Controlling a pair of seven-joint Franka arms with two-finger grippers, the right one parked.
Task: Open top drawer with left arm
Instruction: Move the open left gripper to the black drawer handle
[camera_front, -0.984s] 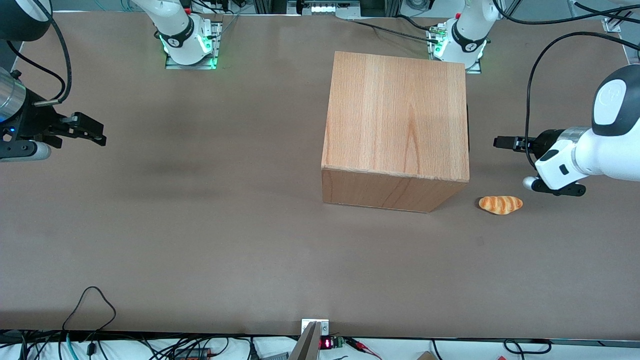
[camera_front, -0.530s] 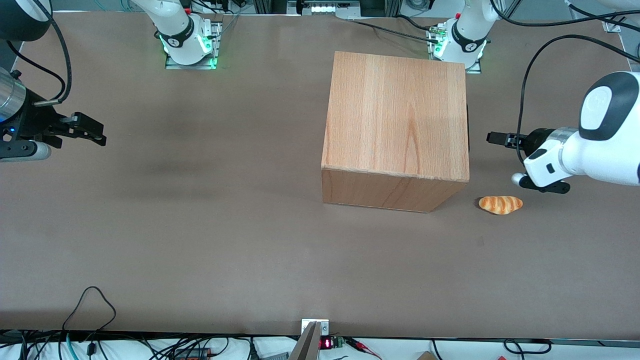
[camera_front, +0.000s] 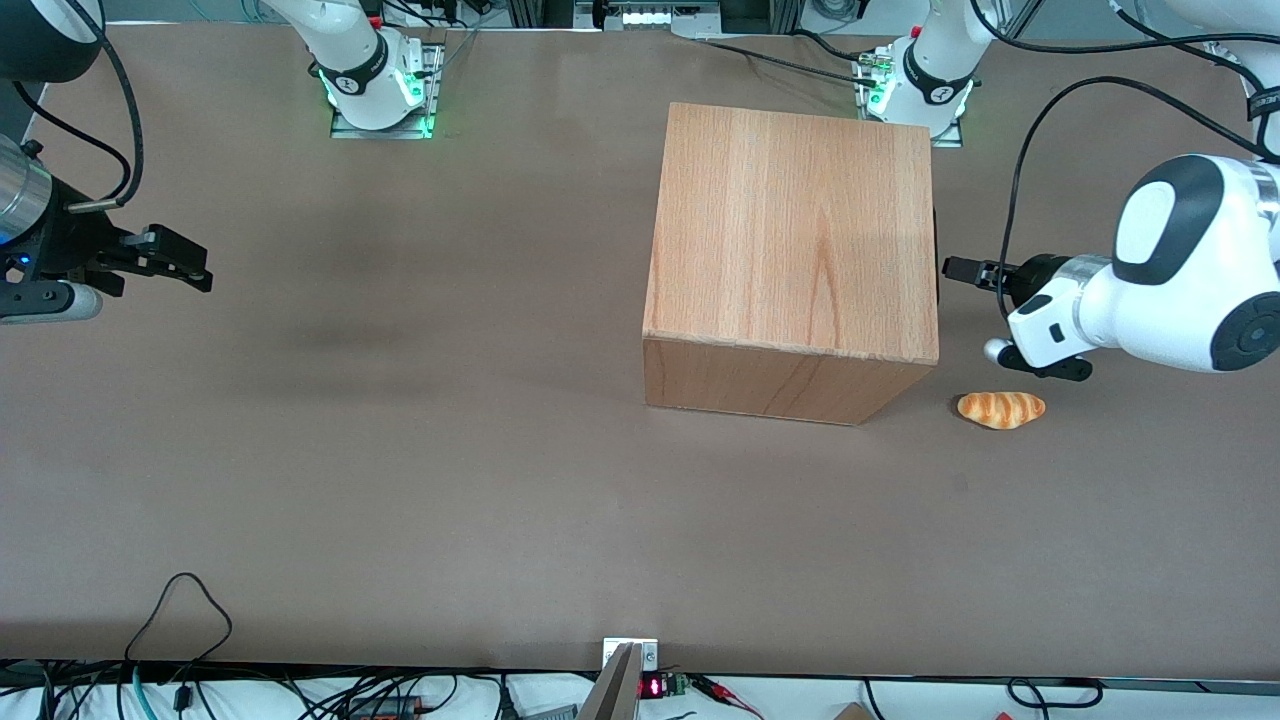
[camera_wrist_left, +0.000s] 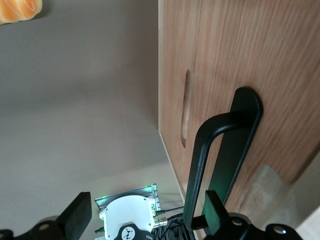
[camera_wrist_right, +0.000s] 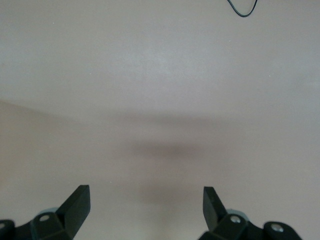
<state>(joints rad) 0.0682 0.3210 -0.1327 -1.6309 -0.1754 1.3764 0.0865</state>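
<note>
The wooden cabinet (camera_front: 790, 230) stands mid-table with its front turned toward the working arm's end. That front is hidden in the front view. In the left wrist view the top drawer's wood front panel (camera_wrist_left: 280, 75) sits shut and flush, carrying its slim black bar handle (camera_wrist_left: 220, 145). My left arm (camera_front: 1150, 290) reaches in level, and its gripper (camera_front: 958, 268) is just in front of that panel. The gripper (camera_wrist_left: 146, 216) is open. One end of the handle lies inside the gap, close to one finger (camera_wrist_left: 215, 212), and nothing is gripped.
An orange bread roll (camera_front: 1001, 409) lies on the brown table (camera_front: 400, 450), beside the cabinet's front corner and nearer the front camera than my gripper. It also appears in the left wrist view as the roll (camera_wrist_left: 17, 10). Arm bases (camera_front: 915, 85) stand farther from the camera.
My left arm has travelled toward the cabinet, bringing the open gripper from well clear of the drawer front to right at its handle. Cabinet and roll have not moved.
</note>
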